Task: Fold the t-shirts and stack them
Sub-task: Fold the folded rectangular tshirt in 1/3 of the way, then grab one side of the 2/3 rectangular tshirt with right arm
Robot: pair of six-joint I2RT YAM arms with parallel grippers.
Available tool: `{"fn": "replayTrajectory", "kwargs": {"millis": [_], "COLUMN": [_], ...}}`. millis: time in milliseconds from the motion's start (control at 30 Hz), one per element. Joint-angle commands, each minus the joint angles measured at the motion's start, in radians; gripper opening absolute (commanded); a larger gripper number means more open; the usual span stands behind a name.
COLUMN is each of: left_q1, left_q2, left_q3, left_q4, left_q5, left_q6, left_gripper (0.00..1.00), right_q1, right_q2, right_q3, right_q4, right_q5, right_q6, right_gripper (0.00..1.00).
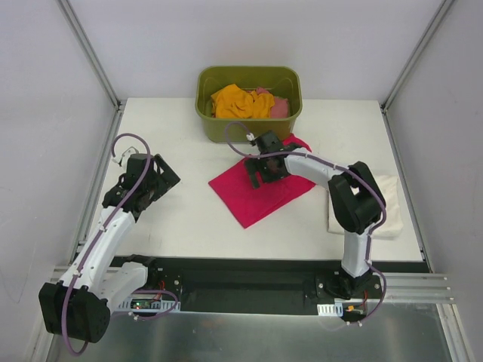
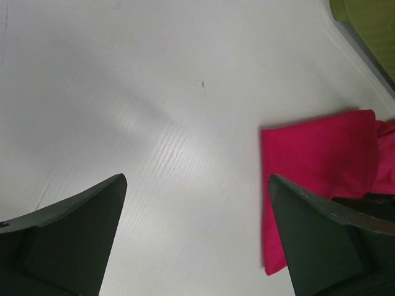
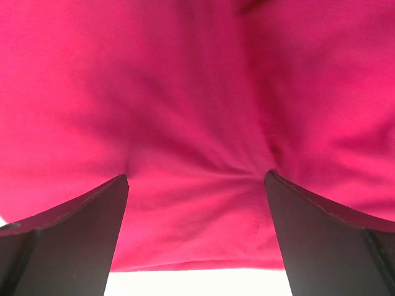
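right hand (image 1: 263,170) (image 3: 196,179): fingers spread wide, both tips pressed down onto the crimson-pink t-shirt (image 1: 249,197) (image 3: 185,92). Cloth puckers into a small ridge between the tips. Nothing clamped, so released, just touching the fabric

that shirt lies on the table (image 1: 173,219), folded to a rough rectangle set on the diagonal, mid-table. Its far corner sits just in front of the olive-green tub (image 1: 219,130), and the far-right end by the hand looks rumpled

left hand (image 1: 153,179) (image 2: 197,179): also wide open, nothing between the fingers. It hangs over bare table (image 2: 154,92) on the left side, well apart from the crimson-pink t-shirt (image 2: 315,148), which shows off to the right in its wrist view, with a corner of the tub (image 2: 370,18) top right. The fingertips don't touch the table

cream-white t-shirt (image 1: 391,197): folded flat at the right edge of the table, partly hidden behind the right arm's elbow

orange t-shirt (image 1: 238,102): bunched up inside the tub, left and middle. The salmon-pink t-shirt (image 1: 279,108) is crumpled beside it on the right, the two touching

tub stands at the far edge of the table, roughly centred
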State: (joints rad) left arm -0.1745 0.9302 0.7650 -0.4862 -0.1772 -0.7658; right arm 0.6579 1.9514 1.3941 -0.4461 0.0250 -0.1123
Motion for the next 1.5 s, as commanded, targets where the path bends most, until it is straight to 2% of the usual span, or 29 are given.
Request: {"fn": "replayTrajectory", "kwargs": {"millis": [0, 67, 233, 333, 467, 600, 633, 900, 1100, 1133, 1200, 1233, 1267, 1300, 1433, 1467], "left_q1": [0.009, 0.009, 0.012, 0.042, 0.133, 0.227, 0.237, 0.26, 0.265, 0.265, 0.267, 0.267, 0.27, 0.271, 0.288, 0.294], "left_q2": [0.024, 0.042, 0.048, 0.035, 0.032, 0.045, 0.047, 0.09, 0.101, 0.102, 0.099, 0.093, 0.091, 0.09, 0.09, 0.091], "left_q3": [-0.001, 0.0, 0.005, 0.005, -0.026, -0.061, -0.067, -0.085, -0.087, -0.087, -0.09, -0.092, -0.095, -0.095, -0.089, -0.082], "left_q4": [-0.017, -0.017, -0.029, -0.044, -0.045, -0.046, -0.045, -0.043, -0.045, -0.043, -0.043, -0.043, -0.043, -0.043, -0.043, -0.043], "left_q5": [-0.005, 0.001, -0.03, -0.056, -0.003, 0.068, 0.076, 0.108, 0.119, 0.123, 0.124, 0.122, 0.119, 0.116, 0.114, 0.114], "left_q6": [0.013, 0.013, 0.019, 0.011, -0.041, -0.058, -0.059, -0.067, -0.066, -0.064, -0.066, -0.066, -0.067, -0.067, -0.069, -0.067], "left_gripper": [0.99, 0.99, 0.99, 0.99, 0.99, 0.99, 0.99, 0.99, 1.0, 0.99, 0.99, 0.99, 1.0, 0.99, 1.0, 0.99], "right_q1": [0.005, 0.019, 0.179, 0.27, 0.345, 0.377, 0.382, 0.401, 0.404, 0.405, 0.416, 0.422, 0.439, 0.445, 0.482, 0.493], "right_q2": [-0.152, -0.192, -0.292, -0.269, -0.166, -0.065, -0.045, 0.07, 0.174, 0.187, 0.204, 0.202, 0.195, 0.192, 0.149, 0.135], "right_q3": [0.039, 0.005, -0.064, -0.029, 0.032, 0.12, 0.138, 0.171, 0.184, 0.192, 0.201, 0.201, 0.203, 0.216, 0.259, 0.263], "right_q4": [-0.037, -0.023, 0.034, 0.008, -0.009, -0.066, -0.074, -0.132, -0.134, -0.14, -0.152, -0.152, -0.154, -0.16, -0.177, -0.172], "right_q5": [0.028, -0.069, -0.072, -0.091, -0.051, -0.031, -0.031, 0.096, 0.09, 0.087, 0.079, 0.081, 0.095, 0.095, -0.011, -0.096], "right_q6": [-0.072, -0.133, -0.243, -0.242, -0.213, -0.162, -0.162, -0.119, -0.102, -0.09, -0.078, -0.073, -0.067, -0.061, -0.02, 0.011], "right_gripper": [0.97, 0.97, 0.97, 0.97, 0.99, 0.88, 0.81, 0.66, 0.57, 0.43, 0.32, 0.23, 0.2, 0.09, 0.01, 0.01]}}
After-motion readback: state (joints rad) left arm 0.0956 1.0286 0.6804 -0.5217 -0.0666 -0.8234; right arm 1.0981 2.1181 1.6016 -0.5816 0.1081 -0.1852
